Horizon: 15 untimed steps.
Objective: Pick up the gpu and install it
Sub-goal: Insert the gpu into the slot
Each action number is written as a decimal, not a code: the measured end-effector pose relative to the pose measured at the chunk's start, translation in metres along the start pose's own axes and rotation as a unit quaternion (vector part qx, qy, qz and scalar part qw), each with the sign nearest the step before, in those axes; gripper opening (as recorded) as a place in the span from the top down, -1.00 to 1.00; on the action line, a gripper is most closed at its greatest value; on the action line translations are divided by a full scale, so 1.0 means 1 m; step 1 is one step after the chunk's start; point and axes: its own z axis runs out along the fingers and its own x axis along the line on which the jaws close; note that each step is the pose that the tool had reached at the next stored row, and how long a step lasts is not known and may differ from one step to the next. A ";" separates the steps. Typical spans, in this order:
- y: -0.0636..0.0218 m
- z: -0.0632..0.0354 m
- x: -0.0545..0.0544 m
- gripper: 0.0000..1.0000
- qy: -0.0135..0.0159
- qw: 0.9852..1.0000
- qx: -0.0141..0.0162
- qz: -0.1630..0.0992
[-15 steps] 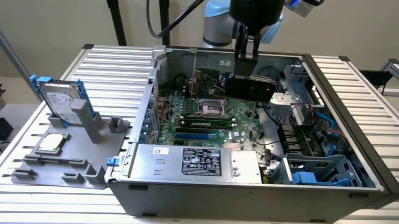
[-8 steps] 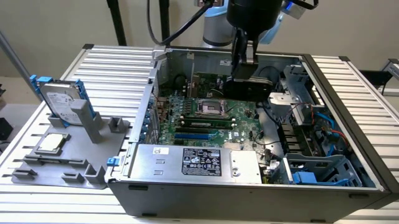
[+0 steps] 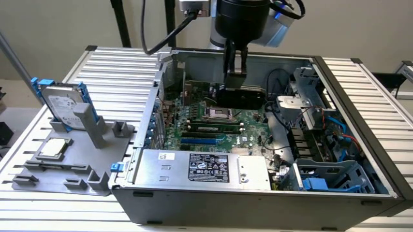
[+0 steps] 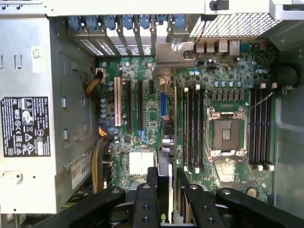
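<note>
The open computer case (image 3: 258,208) lies beneath the claw (image 3: 235,77), with the motherboard (image 3: 213,128) directly under it and the power supply (image 3: 206,169) off to one side, toward the exterior camera. The gpu (image 3: 240,98) is pinched at its upper edge by the claw and hangs just below it, above the board and apparently not yet seated.

For a clean insertion, the card's lower edge should be lined up over one of the expansion slots (image 4: 135,107) below the claw. The bracket should be matched to its rear opening and the card kept square.

The card is held on edge, black face toward the exterior camera. Its long axis is level and is judged parallel to the slots, bracket end seemingly toward the case's rear openings.
</note>
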 end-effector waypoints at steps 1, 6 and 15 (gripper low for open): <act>0.0044 0.0018 0.000 0.47 0.000 1.000 0.000 0.000; 0.0266 0.0109 0.001 0.47 0.000 1.000 0.000 -0.001; 0.0369 0.0272 0.002 0.47 0.000 1.000 0.000 -0.008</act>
